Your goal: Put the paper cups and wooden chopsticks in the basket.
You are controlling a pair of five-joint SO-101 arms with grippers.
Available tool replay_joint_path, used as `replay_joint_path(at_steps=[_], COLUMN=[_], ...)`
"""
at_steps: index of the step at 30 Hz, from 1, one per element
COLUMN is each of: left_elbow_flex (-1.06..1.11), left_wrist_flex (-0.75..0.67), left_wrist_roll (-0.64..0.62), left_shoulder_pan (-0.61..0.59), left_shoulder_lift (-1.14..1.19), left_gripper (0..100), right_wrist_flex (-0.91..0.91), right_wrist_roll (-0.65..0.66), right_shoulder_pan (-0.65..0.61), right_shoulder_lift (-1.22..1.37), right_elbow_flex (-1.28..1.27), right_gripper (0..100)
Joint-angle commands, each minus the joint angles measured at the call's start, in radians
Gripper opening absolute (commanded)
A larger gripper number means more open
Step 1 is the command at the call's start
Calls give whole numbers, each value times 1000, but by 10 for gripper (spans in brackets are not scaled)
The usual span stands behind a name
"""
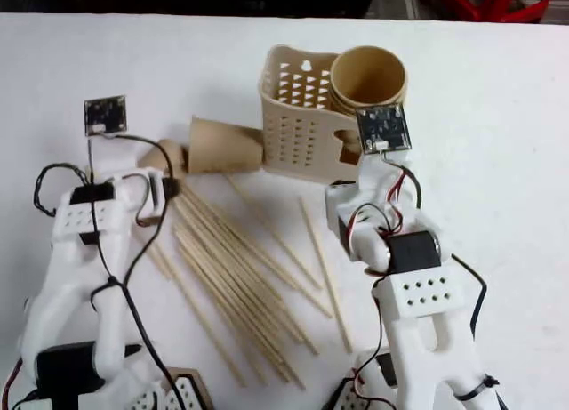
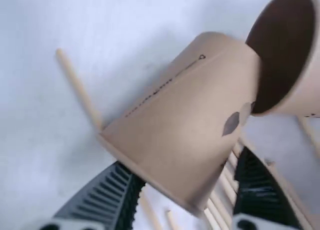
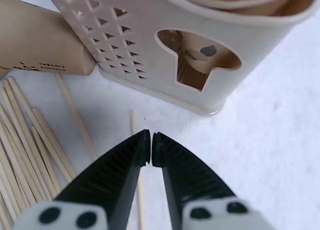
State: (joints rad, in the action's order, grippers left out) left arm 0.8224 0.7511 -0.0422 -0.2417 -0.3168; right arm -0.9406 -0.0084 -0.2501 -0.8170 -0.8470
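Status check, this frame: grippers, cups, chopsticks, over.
Left gripper open, straddling a paper cup lying sideways. Right gripper shut, empty, facing basket. Chopsticks loose on table; stacked cups in basket.

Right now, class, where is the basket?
In the high view, the basket stands upright just beyond the right hand, with a paper cup lying beside it on the left.

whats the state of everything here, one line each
left pincer, open around one of the loose cups
right pincer, shut, empty
basket, upright, holding cups
cups in basket, stacked, mouths up
loose cups, on their sides by the basket
chopsticks, scattered flat on the table
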Motion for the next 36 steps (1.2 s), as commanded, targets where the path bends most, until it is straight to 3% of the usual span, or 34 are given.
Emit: replay_joint_path(at_steps=[1, 14, 19, 24, 30, 36], left_elbow_flex=[-41, -95, -130, -158, -157, -167], left_wrist_flex=[-71, -112, -114, -101, -41, -15], left_wrist_roll=[-5, 2, 126, 155, 304, 321], left_shoulder_pan=[19, 19, 36, 45, 48, 96], left_shoulder_lift=[-10, -12, -12, -18, -193, -438], left_gripper=[222, 83, 38, 22, 22, 21], right_wrist_flex=[13, 13, 13, 12, 16, 13], right_wrist_roll=[-9, -9, -9, -9, -9, -9], right_shoulder_pan=[12, 12, 13, 27, 105, 236], right_shoulder_lift=[-28, -28, -28, -36, -47, -177], right_elbow_flex=[5, 5, 5, 5, 17, 17], right_gripper=[18, 18, 18, 18, 18, 18])
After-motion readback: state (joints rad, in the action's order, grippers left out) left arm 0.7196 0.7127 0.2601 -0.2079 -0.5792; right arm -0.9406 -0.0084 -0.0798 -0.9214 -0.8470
